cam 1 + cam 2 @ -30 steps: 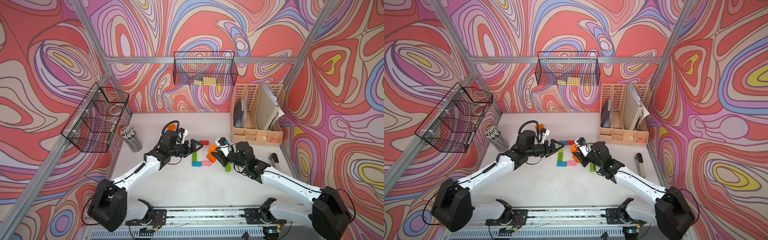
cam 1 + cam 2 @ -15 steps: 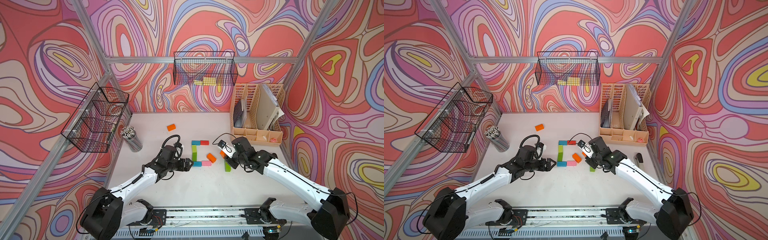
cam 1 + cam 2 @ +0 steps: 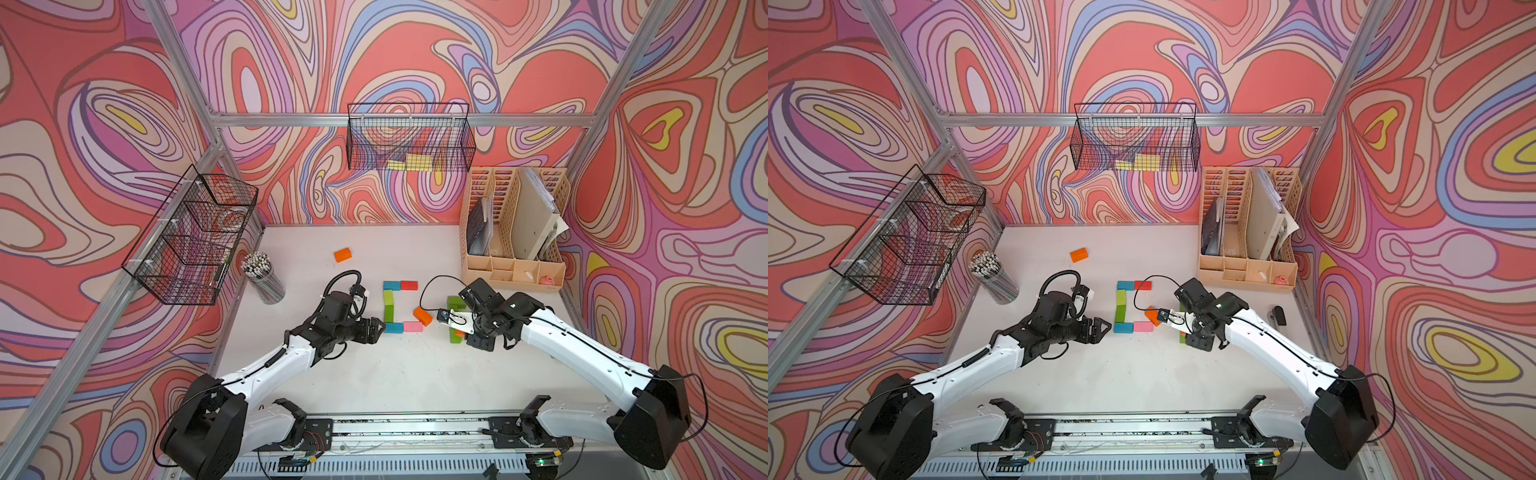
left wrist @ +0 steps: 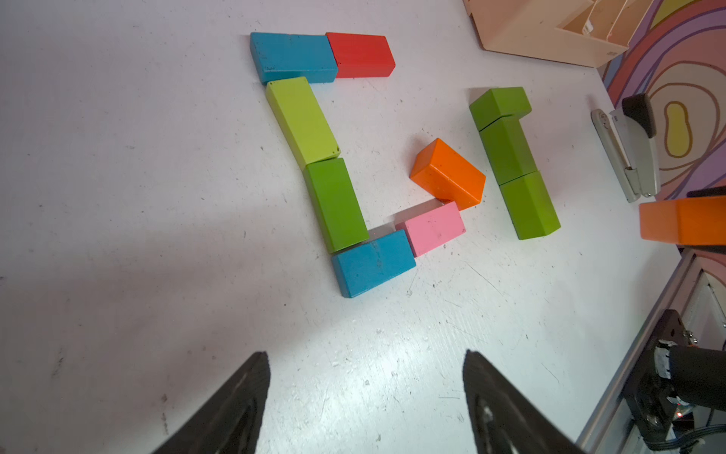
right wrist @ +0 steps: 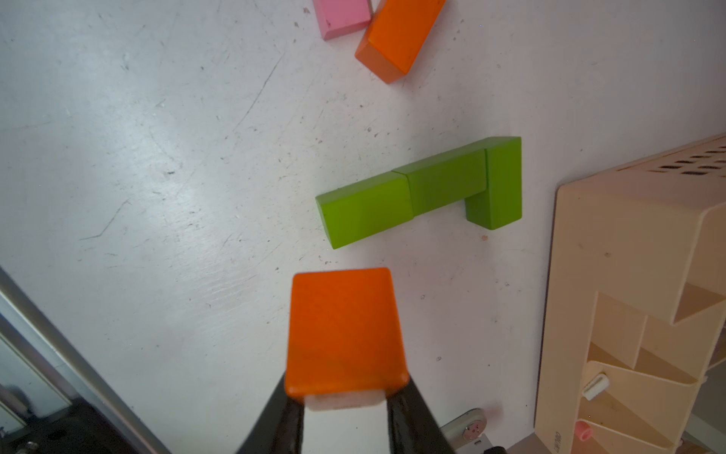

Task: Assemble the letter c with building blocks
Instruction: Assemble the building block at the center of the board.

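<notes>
Now the right fingers (image 5: 408, 416) are gripping an orange block (image 5: 343, 330) above the tabletop (image 5: 157, 157), apart from the pink block (image 5: 341, 17); the left fingers (image 4: 235, 405) are hanging open; probably best lowering it level, flush against the green row's near end.

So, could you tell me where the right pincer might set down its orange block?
Free: white tabletop between the nearer blue rectangular block and the metal front rail, and behind the red rectangular block. Crowded: between pink block and green row.

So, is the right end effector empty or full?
Full: the right end effector is shut on an orange block, its fingers pressing both sides.
</notes>
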`<state>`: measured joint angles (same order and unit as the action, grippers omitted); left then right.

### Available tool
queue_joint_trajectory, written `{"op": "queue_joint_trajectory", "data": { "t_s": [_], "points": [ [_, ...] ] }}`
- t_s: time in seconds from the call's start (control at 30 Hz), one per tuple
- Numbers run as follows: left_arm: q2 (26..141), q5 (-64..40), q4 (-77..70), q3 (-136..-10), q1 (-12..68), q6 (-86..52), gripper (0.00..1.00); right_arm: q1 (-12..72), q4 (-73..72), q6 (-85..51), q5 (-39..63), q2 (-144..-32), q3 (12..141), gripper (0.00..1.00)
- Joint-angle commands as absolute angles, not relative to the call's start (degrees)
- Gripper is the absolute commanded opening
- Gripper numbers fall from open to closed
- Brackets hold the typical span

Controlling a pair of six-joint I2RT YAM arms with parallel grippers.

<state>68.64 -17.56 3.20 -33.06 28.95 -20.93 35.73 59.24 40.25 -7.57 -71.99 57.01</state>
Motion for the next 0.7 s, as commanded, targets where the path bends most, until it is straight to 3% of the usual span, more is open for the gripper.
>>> {"op": "queue_joint_trajectory", "data": {
  "t_s": [0.0, 0.67],
  "points": [
    [67.4, -16.3, 2.7, -32.6, 29.3, -19.3, 0.80, 37.9, 61.6, 42.9, -9.2, -73.7, 56.4, 0.12],
    [67.9, -17.2, 3.4, -33.0, 29.3, -19.7, 0.78, 44.4, 64.9, 43.5, -19.2, -89.2, 58.1, 0.09]
  ]
}}
